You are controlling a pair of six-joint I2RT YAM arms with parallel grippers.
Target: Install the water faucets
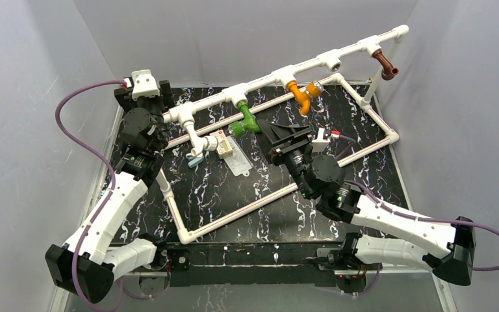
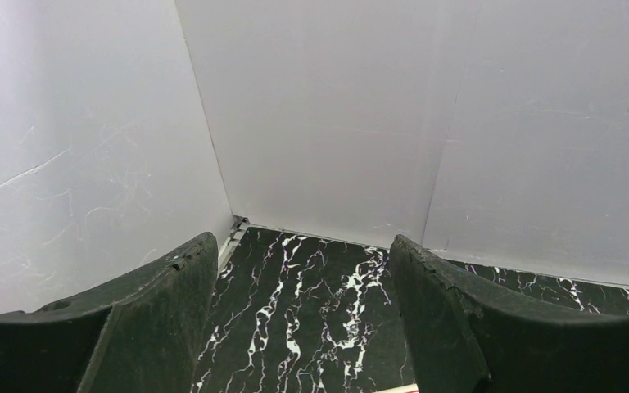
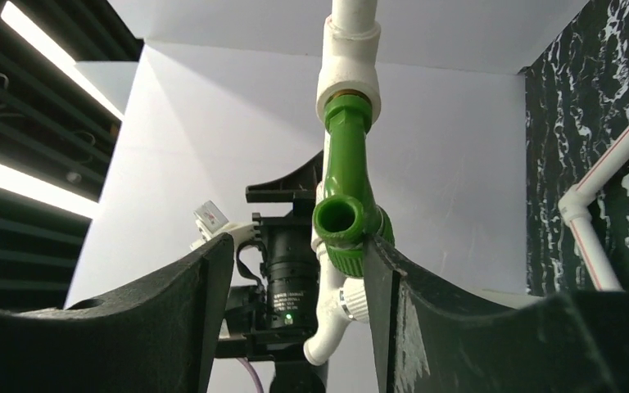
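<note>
Along the long white pipe (image 1: 312,64) hang four water faucets: white (image 1: 199,140), bright green (image 1: 247,121), orange (image 1: 302,95) and brown (image 1: 385,64). My right gripper (image 1: 266,130) is at the green one. In the right wrist view the green faucet (image 3: 346,221) hangs from its tee socket (image 3: 348,78) between the fingers of my right gripper (image 3: 295,246). Its ribbed knob touches the right finger (image 3: 381,278), the left finger stands well apart, and the gripper is open. The left gripper (image 2: 303,254) is open and holds nothing, facing the back left corner.
One tee socket (image 1: 332,62) between the orange and brown faucets carries nothing. A white pipe frame (image 1: 279,194) lies on the black marbled table (image 1: 234,201). A small teal piece (image 1: 196,161), a white box (image 1: 223,144) and a clear packet (image 1: 238,164) lie below the pipe.
</note>
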